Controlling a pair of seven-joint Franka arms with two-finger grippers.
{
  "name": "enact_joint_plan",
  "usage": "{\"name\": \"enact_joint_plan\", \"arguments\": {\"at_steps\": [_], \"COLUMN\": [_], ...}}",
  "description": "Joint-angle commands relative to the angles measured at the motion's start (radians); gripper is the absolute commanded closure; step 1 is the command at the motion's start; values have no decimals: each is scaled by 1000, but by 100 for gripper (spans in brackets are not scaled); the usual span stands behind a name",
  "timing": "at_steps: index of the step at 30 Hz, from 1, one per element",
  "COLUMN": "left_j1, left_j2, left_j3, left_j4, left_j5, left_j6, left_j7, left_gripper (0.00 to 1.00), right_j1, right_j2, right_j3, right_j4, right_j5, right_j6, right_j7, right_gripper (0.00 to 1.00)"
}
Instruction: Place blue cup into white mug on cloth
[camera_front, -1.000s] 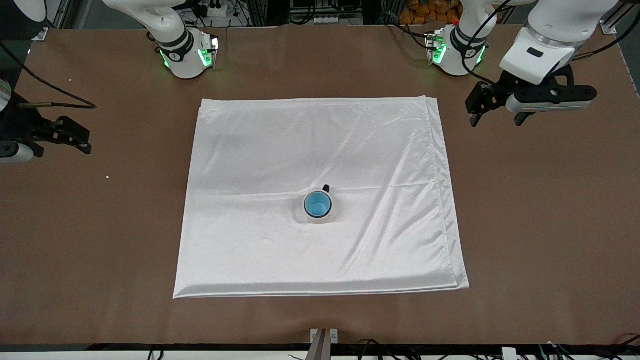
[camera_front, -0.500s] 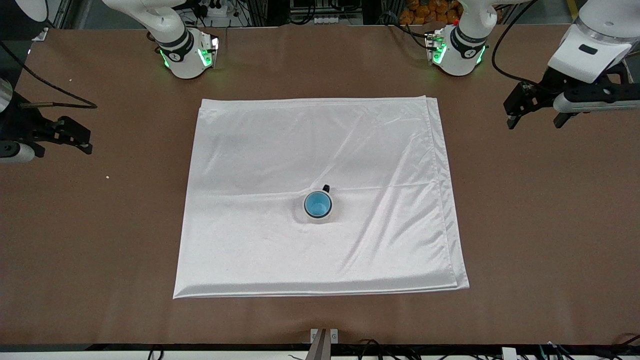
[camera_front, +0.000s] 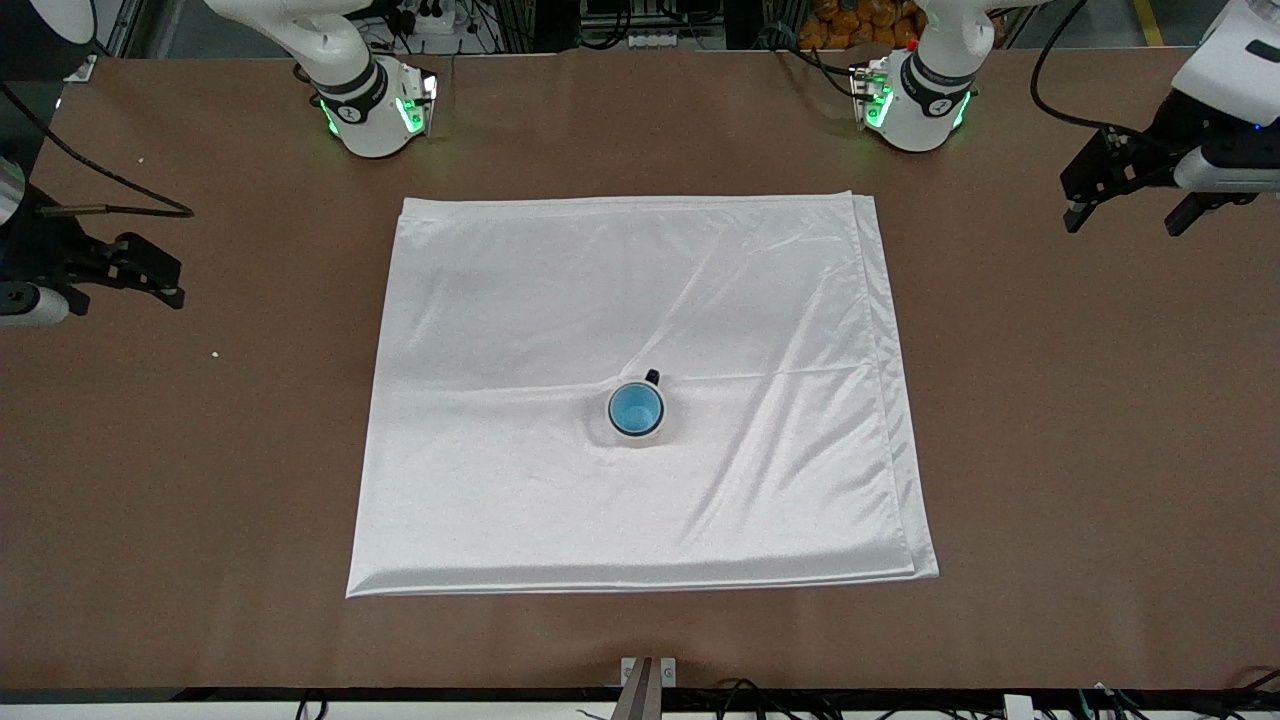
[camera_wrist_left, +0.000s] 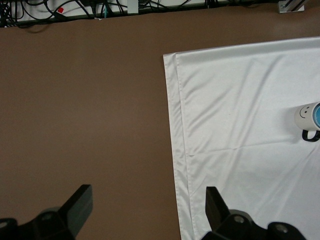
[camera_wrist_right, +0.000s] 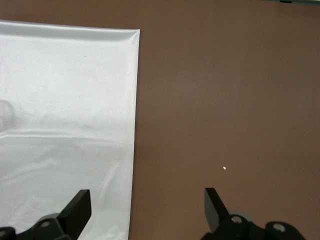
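The blue cup (camera_front: 634, 408) sits upright inside the white mug (camera_front: 657, 431), whose black handle (camera_front: 652, 377) points toward the robots' bases. The mug stands on the cloth (camera_front: 600, 280) near its middle. The mug also shows at the edge of the left wrist view (camera_wrist_left: 304, 116), on the cloth (camera_wrist_left: 240, 100). My left gripper (camera_front: 1122, 222) is open and empty over bare table off the cloth's edge, at the left arm's end; it shows in its wrist view (camera_wrist_left: 149, 205). My right gripper (camera_front: 178, 285) waits open and empty over the table at the right arm's end; its wrist view (camera_wrist_right: 147, 205) shows the cloth's edge (camera_wrist_right: 65, 100).
The brown table (camera_front: 1080, 450) surrounds the cloth on all sides. The two arm bases (camera_front: 375, 110) (camera_front: 910, 100) stand at the table's robot edge. A small white speck (camera_front: 214, 353) lies near the right gripper. Cables run along the table's camera edge (camera_front: 760, 690).
My left arm has drawn away from the cloth toward its own end of the table, gripper open. The right arm, mug, cup and cloth have not moved.
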Motion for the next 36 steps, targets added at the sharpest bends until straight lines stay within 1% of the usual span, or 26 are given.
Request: {"name": "enact_joint_plan", "arguments": {"at_steps": [1, 5, 8, 9, 11, 12, 18, 20, 24, 26, 28, 36], "left_j1": [7, -2, -45, -66, -105, -117, -160, -162, -174, -192, -197, -198], "left_j2": [64, 90, 99, 102, 105, 111, 137, 137, 139, 141, 141, 153], "left_j3": [-9, -13, -3, 14, 69, 83, 106, 126, 134, 151, 164, 164], "left_j4": [140, 168, 174, 175, 176, 177, 202, 202, 202, 200, 202, 202], "left_j5": [-27, -27, -25, -24, -27, -27, -22, -27, -24, -22, -24, -24], "left_j6": [-89, -92, -94, -94, -94, -94, -94, -94, -94, -94, -94, -94], "left_j7": [32, 30, 30, 27, 24, 18, 17, 20, 21, 20, 20, 15], "left_gripper": [0, 0, 0, 0, 0, 0, 0, 0, 0, 0, 0, 0], "right_j1": [8, 6, 2, 0, -1, -1, 5, 3, 2, 0, 2, 3], "right_j2": [-16, -16, -16, -18, -21, -22, -27, -27, -27, -27, -27, -27], "right_j3": [-5, -5, -7, -7, -7, -8, -19, -21, -33, -36, -37, -41], "right_j4": [-24, -24, -24, -23, -21, -21, -23, -23, -23, -23, -23, -23], "right_j5": [-9, -9, -9, -9, -1, 0, 10, 28, 66, 83, 88, 88], "right_j6": [16, 15, 11, 8, 4, 4, -2, -2, -2, -4, -4, -5], "right_j7": [20, 18, 17, 21, 21, 21, 21, 21, 21, 21, 21, 21], "right_gripper": [0, 0, 0, 0, 0, 0, 0, 0, 0, 0, 0, 0]}}
